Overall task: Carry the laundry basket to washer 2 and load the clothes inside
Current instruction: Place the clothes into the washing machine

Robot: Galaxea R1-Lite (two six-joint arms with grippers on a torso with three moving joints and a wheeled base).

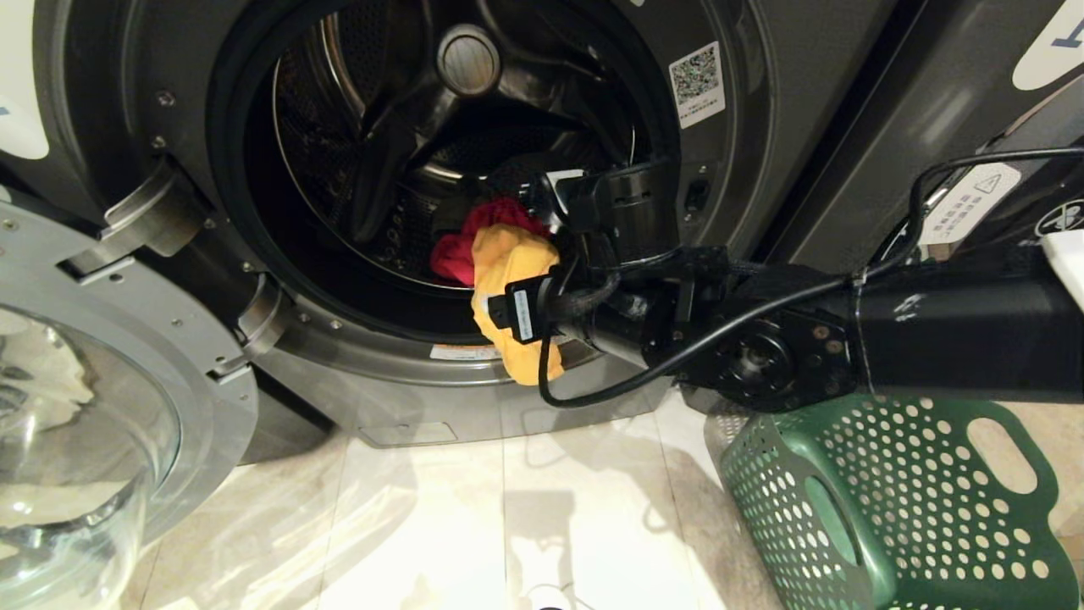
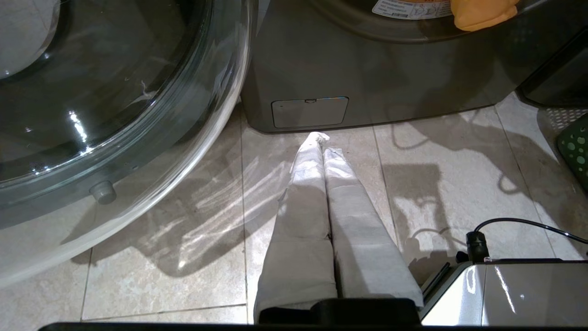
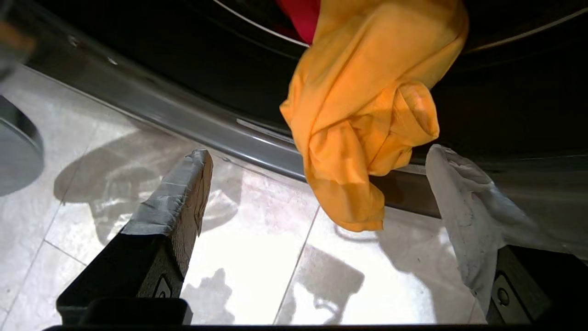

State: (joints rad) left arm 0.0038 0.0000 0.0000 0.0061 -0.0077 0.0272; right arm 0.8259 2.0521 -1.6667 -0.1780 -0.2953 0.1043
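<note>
Right gripper, fingers spread and empty, faces a yellow garment draped half out over the open washer's door lip; pushing it in remains. Left gripper clenched, idle.

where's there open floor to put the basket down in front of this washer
Bare tile lies before the washer, between the open glass door and the laundry basket. The doorway is crowded: the right gripper, open, and a yellow garment draped over its lip.

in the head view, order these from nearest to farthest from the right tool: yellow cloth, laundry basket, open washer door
1. yellow cloth, hanging over the drum lip beside the open right tool.
2. laundry basket, on the floor under the right arm.
3. open washer door, far left.
</note>
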